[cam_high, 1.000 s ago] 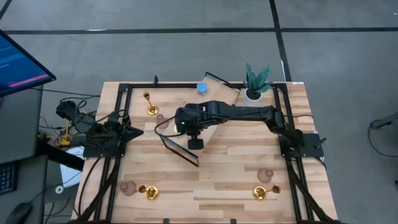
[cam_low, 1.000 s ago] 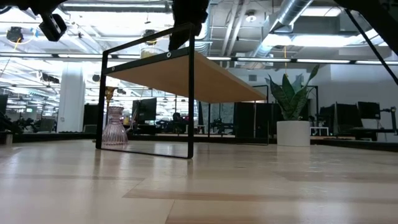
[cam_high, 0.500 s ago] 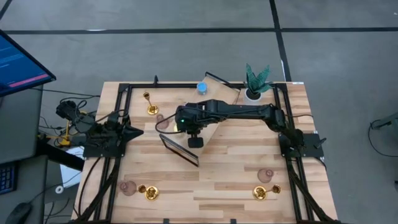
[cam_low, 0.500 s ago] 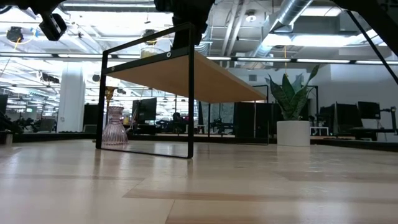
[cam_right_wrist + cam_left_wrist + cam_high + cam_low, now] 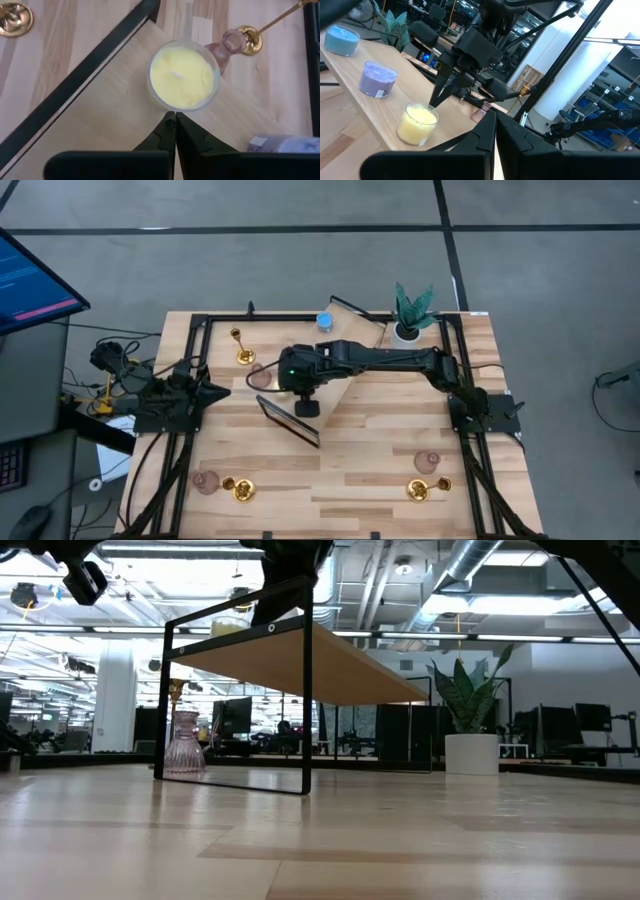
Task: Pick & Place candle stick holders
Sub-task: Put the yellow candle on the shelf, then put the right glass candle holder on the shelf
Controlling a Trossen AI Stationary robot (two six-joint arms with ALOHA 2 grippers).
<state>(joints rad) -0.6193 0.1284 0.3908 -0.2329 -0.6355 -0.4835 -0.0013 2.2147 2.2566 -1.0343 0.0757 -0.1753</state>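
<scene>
At the high view's left edge, the left claw (image 5: 218, 391) rests clenched and empty. Gold holders (image 5: 241, 490) and pink holders (image 5: 207, 481) stand in the desk's lower corners. At centre, the right claw (image 5: 171, 116), clenched, hovers over a yellow holder (image 5: 183, 81) on the raised shelf (image 5: 100, 125), beside violet (image 5: 379, 78) and blue ones (image 5: 341, 40). The pale wood desk (image 5: 370, 470) stands on grey floor.

Pale matt wood tabletop (image 5: 380, 450); shelf (image 5: 100, 125) of the same wood in matt black metal framing; glossy gold holders (image 5: 241, 490); ribbed pink glass holder (image 5: 185, 743); waxy yellow candle (image 5: 183, 81) in clear glass
</scene>
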